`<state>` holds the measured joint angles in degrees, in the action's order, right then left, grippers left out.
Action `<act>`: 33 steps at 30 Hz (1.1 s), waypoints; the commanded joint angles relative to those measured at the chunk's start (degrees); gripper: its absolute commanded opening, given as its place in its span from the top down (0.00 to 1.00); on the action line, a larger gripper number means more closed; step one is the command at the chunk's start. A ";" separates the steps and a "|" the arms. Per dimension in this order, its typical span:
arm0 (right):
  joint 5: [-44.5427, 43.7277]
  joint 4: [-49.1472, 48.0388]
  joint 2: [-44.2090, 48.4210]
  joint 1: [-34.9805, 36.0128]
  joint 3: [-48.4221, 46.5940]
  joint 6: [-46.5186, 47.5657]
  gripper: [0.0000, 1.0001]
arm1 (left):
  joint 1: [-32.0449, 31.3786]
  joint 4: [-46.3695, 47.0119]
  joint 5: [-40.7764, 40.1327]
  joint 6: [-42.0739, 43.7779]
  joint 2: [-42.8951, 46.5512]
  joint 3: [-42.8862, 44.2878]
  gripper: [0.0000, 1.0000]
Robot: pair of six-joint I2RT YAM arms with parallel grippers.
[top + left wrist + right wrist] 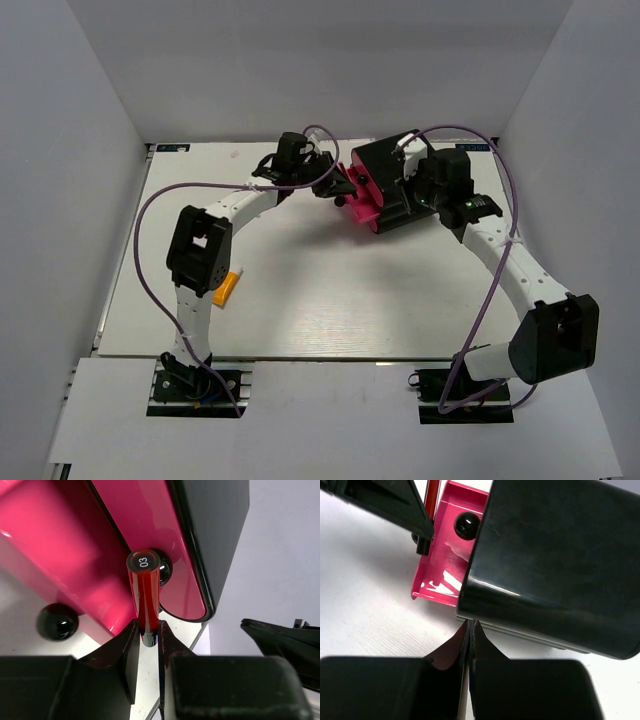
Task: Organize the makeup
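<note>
My left gripper is shut on a thin red pencil whose round end cap reads "03". It holds the pencil at the pink drawers of the black box, next to a black knob. In the top view the left gripper is at the box's left face. The red pencil also shows in the right wrist view, above an open pink drawer. My right gripper is shut and empty, its tips in the air near the box. An orange tube lies by the left arm.
The black box stands tilted at the back middle of the white table. A second black knob sticks out of a lower drawer. Grey walls enclose the table on three sides. Purple cables loop over both arms.
</note>
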<state>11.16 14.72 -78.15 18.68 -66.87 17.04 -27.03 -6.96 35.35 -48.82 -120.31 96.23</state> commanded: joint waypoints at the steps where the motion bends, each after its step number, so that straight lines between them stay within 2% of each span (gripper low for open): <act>1: 0.00 -2.94 1.07 -0.83 -1.86 -0.51 1.00 | -0.92 0.81 0.77 -1.10 0.78 2.04 1.00; 4: 0.70 -3.03 0.89 -1.36 -1.77 -0.69 1.00 | -1.45 -0.33 0.59 -1.37 -0.01 2.39 1.00; 6: 0.88 -3.21 0.81 -1.63 -1.77 -0.69 1.00 | -1.45 -0.86 0.24 -1.28 -0.36 2.56 0.95; 8: 1.06 -3.29 0.54 -1.98 -1.86 -0.69 1.00 | -1.45 -1.56 -0.02 -1.28 -0.97 3.00 0.88; 9: 1.06 -3.38 0.54 -1.98 -1.95 -0.69 1.00 | -1.45 -2.00 -0.11 -1.37 -1.06 3.35 0.79; 11: 1.32 -3.47 0.37 -2.33 -2.03 -0.69 1.00 | -1.97 -3.14 -0.37 -1.19 -1.59 4.40 0.74; 12: 1.41 -3.56 0.37 -2.33 -2.12 -0.52 1.00 | -1.98 -3.49 -0.55 -1.28 -1.94 4.84 0.67; 14: 1.59 -3.56 0.28 -2.59 -2.12 -0.60 1.00 | -1.98 -3.76 -0.64 -1.28 -2.30 5.55 0.64; 15: 1.67 -3.65 0.19 -2.77 -2.21 -0.60 1.00 | -1.98 -3.76 -0.64 -1.28 -2.64 5.73 0.58; 21: 1.94 -3.56 0.19 -3.12 -2.30 -0.69 1.00 | -1.98 -4.29 -0.46 -1.63 -3.87 7.57 0.53; 24: 2.11 -3.73 0.19 -3.30 -2.47 -0.69 1.00 | -1.98 -3.85 -0.29 -1.98 -3.35 7.57 0.56; 25: 2.03 -3.73 0.19 -3.47 -2.47 -0.69 1.00 | -1.98 -3.41 -0.29 -1.98 -3.00 7.49 0.67; 27: 1.33 -4.17 -0.07 -3.65 -2.91 -1.21 1.00 | -1.98 -2.62 -0.98 -1.90 -1.08 6.88 0.82; 28: 1.24 -4.26 -0.42 -4.08 -3.17 -2.35 1.00 | -1.98 -2.36 -1.42 -1.81 -0.20 6.61 0.94; 30: 1.58 -4.00 -1.73 -5.48 -5.19 -4.02 1.00 | -1.46 -1.92 -3.62 -1.28 2.00 5.47 1.00; 33: 4.99 -2.07 -4.72 -7.68 -9.83 -7.27 1.00 | -0.14 0.01 -6.77 -1.45 8.06 -0.41 1.00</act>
<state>12.97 13.52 -80.66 13.34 -70.78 13.61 -28.32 -9.78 32.14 -50.74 -121.75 98.54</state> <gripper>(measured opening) 0.014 0.026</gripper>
